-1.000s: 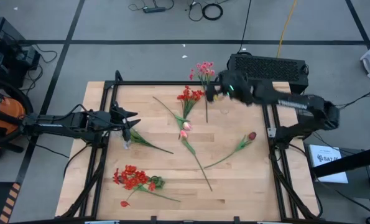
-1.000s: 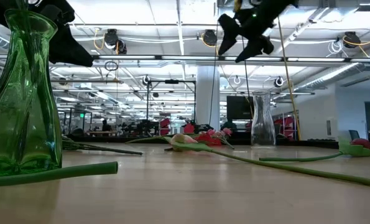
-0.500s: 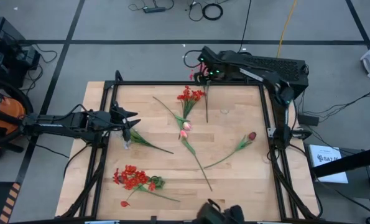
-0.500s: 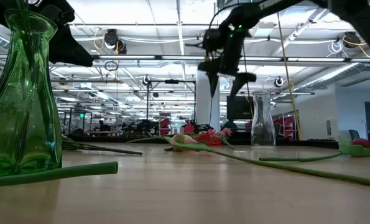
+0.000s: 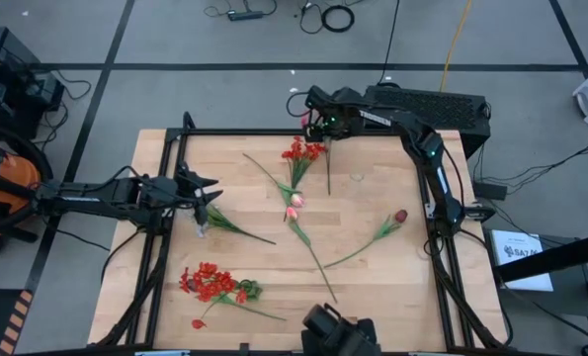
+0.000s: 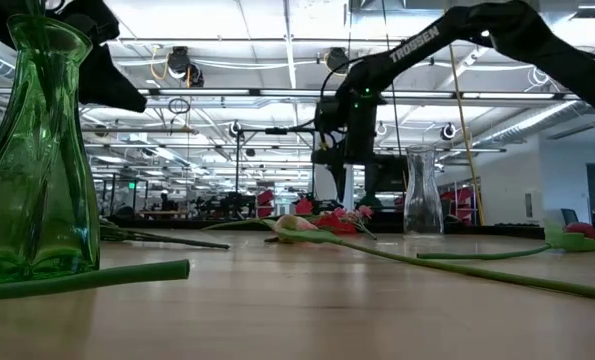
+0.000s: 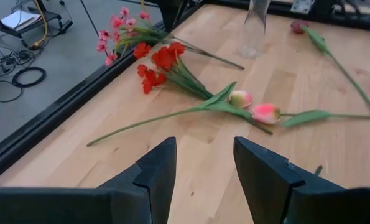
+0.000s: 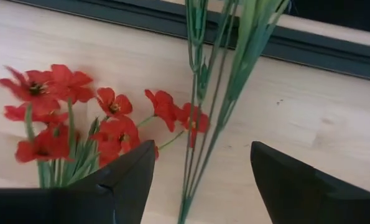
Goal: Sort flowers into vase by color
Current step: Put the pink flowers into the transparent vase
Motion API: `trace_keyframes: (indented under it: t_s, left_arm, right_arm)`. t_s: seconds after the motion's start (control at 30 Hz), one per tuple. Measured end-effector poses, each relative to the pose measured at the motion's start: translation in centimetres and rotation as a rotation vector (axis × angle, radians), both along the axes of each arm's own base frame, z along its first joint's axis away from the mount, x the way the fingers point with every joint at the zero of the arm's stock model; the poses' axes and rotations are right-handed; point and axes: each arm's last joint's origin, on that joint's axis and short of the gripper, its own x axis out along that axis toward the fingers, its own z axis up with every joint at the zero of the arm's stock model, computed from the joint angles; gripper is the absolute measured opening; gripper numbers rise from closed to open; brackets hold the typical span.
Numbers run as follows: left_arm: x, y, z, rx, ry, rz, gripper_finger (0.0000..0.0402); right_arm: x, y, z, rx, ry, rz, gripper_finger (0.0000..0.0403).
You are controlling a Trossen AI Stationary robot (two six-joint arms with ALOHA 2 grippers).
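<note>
Two open end effectors (image 5: 203,195) (image 5: 313,121) near table (image 5: 392,297) edges

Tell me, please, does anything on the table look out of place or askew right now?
Yes: the pink flower stem hangs its blooms past the table's far edge, over the floor. The right gripper, open, hovers over it. The other flowers lie loose on the wood or stand in the green vase, none in the clear vase.

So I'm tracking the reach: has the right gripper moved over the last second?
Yes. In the high view the right gripper has swung leftward along the table's far edge, ending above the red flowers, jaws open.
</note>
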Motion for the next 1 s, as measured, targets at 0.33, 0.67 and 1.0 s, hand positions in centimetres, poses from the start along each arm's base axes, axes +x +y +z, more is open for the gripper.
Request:
trace_keyframes:
  t_s: [0.33, 0.67, 1.0]
  left_arm:
    - [-0.1, 0.0, -0.1, -0.001, 0.013, -0.001, 0.0168]
    - [-0.1, 0.0, -0.1, -0.003, 0.014, -0.004, 0.0168]
    - [-0.1, 0.0, -0.1, -0.004, 0.014, -0.007, 0.0168]
  right_arm:
    - [0.3, -1.3, -2.6, 0.01, -0.005, -0.086, 0.0226]
    - [-0.3, -2.3, -2.6, -0.03, 0.008, -0.119, 0.0189]
    - [0.2, -2.2, -2.6, -0.047, -0.011, -0.073, 0.0164]
